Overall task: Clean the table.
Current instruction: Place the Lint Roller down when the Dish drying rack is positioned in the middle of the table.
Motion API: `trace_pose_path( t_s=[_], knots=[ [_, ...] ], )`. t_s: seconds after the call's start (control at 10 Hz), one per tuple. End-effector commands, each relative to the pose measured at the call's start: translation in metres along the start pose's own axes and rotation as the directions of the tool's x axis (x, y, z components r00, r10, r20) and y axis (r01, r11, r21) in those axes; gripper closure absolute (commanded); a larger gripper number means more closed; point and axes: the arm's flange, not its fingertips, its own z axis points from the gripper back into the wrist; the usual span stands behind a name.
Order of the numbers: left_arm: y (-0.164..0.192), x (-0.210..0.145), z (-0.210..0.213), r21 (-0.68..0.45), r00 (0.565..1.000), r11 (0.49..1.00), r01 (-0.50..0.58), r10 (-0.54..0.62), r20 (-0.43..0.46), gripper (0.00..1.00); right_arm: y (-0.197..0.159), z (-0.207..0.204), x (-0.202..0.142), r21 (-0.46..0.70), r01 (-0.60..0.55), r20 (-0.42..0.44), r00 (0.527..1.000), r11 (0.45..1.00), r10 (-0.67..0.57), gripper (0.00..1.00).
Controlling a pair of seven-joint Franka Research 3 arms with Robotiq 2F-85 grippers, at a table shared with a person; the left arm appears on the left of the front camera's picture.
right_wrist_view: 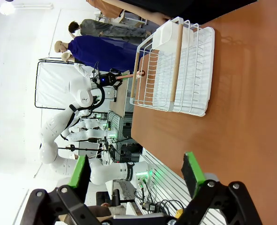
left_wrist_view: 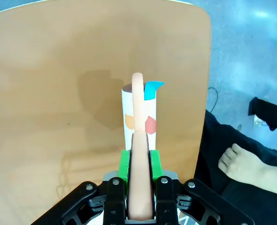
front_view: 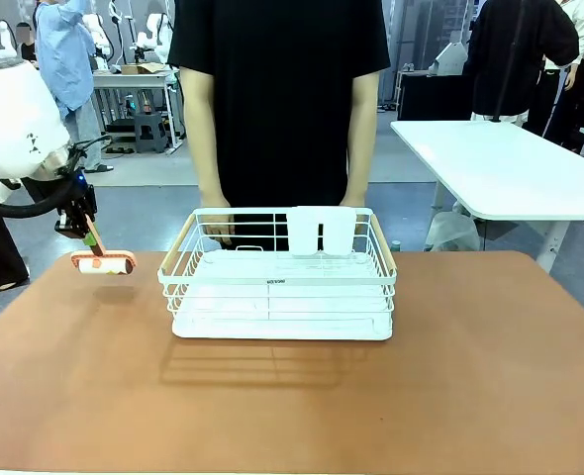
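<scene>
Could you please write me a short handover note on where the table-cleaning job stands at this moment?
Left end effector: shut on the handle of a lint roller, held above the far left corner of the table. In the left wrist view the roll hangs over the tabletop; I cannot tell whether it touches.
Right end effector: open, holding nothing, above the table's near side.
White dish rack stands mid-table toward the far edge; the person's hands hang beyond the table edge.
Done: roller picked up and brought to the corner.
Left: likely setting the roller down there and letting go.
</scene>
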Motion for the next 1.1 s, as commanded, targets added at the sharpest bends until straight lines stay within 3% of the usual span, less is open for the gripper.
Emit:
trace_pose_path(
  t_s=[0.0,0.6,0.7,0.8,0.9,1.0],
  knots=[
    [0.0050,0.0015,-0.0020,-0.007,1.000,1.000,0.010,-0.010,-0.024,0.79,0.0019,-0.0002,0.0007,0.020,-0.023,0.006,1.000,1.000,0.023,0.00],
    [0.0066,0.0038,-0.0088,0.027,0.999,1.000,0.015,-0.014,-0.030,0.79,0.0019,-0.0002,0.0007,0.020,-0.023,0.006,1.000,1.000,0.023,0.00],
    [0.0062,0.0046,-0.0079,0.028,0.999,0.999,0.016,-0.015,-0.033,0.69,0.0019,-0.0002,0.0007,0.020,-0.023,0.006,1.000,1.000,0.023,0.00],
    [0.0059,0.0050,-0.0072,0.030,0.999,0.999,0.017,-0.016,-0.036,0.47,0.0019,-0.0002,0.0007,0.020,-0.023,0.006,1.000,1.000,0.023,0.00],
    [0.0057,0.0053,-0.0069,0.034,0.999,0.999,0.023,-0.022,-0.033,0.36,0.0019,-0.0002,0.0007,0.020,-0.023,0.006,1.000,1.000,0.023,0.00],
    [0.0053,0.0058,-0.0067,0.036,0.999,0.999,0.021,-0.020,-0.034,0.14,0.0019,-0.0002,0.0007,0.020,-0.023,0.006,1.000,1.000,0.023,0.00]
  ],
)
